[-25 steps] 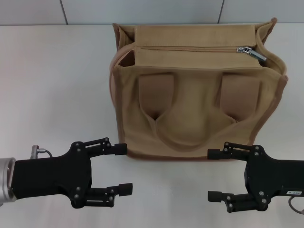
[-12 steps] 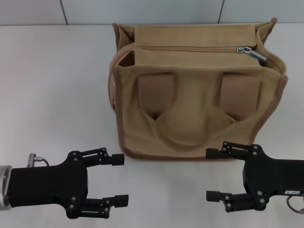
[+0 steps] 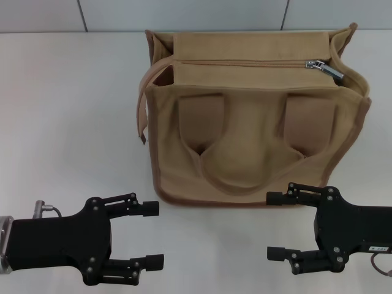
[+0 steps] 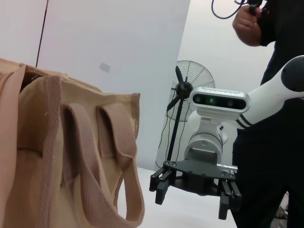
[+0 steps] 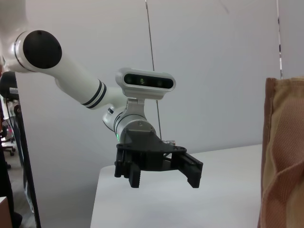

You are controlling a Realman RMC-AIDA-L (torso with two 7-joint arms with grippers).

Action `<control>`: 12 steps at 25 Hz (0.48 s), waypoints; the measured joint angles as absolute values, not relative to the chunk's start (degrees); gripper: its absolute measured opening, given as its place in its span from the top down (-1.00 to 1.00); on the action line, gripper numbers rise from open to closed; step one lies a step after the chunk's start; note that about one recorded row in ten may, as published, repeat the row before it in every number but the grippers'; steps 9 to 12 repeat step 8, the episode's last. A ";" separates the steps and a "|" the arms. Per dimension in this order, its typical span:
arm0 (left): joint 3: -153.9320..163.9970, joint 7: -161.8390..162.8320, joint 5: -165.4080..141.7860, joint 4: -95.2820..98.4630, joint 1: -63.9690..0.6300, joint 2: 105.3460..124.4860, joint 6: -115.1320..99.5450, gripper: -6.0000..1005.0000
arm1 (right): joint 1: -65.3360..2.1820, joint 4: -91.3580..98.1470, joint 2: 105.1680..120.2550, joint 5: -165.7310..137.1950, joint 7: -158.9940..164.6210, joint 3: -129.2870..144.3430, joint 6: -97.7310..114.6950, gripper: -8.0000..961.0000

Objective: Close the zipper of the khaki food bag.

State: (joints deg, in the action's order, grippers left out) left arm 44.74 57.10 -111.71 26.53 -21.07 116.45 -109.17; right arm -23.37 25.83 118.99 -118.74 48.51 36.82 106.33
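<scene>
The white desk (image 3: 67, 110) fills the head view, its far edge meeting a grey panelled wall; its near edge is cut off below the frame. The khaki food bag (image 3: 254, 147) stands at the middle of the far edge, a little toward the right side, its near face with both handle patches turned to the robot. Its far wall and what lies inside are hidden. A loose side strap (image 3: 141, 113) hangs off its left end.

The left gripper (image 3: 151, 234) sits by the near-left edge, released, fingers spread wide and holding nothing, clear of the bag. The right gripper (image 3: 275, 225) sits by the near-right edge, likewise released and empty, its upper finger (image 3: 283, 197) just in front of the bag's bottom piping; whether they touch is unclear. Both arms are cut off at the frame's sides.

The zipper (image 3: 245, 62) runs along the bag's top, its silver pull tab (image 3: 327, 68) at the right end. Whether the teeth are meshed along the line cannot be made out.
</scene>
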 joint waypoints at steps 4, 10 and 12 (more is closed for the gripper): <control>44.74 57.13 -111.71 26.54 -21.09 116.44 -109.19 -0.64 | -23.23 25.84 118.95 -118.69 48.51 36.57 106.65 -0.72; 44.74 57.19 -111.71 26.54 -21.09 116.44 -109.19 -0.64 | -23.21 25.84 118.93 -118.66 48.51 36.48 106.93 -0.72; 44.74 57.19 -111.71 26.54 -21.09 116.44 -109.19 -0.64 | -23.21 25.84 118.93 -118.66 48.51 36.48 106.93 -0.72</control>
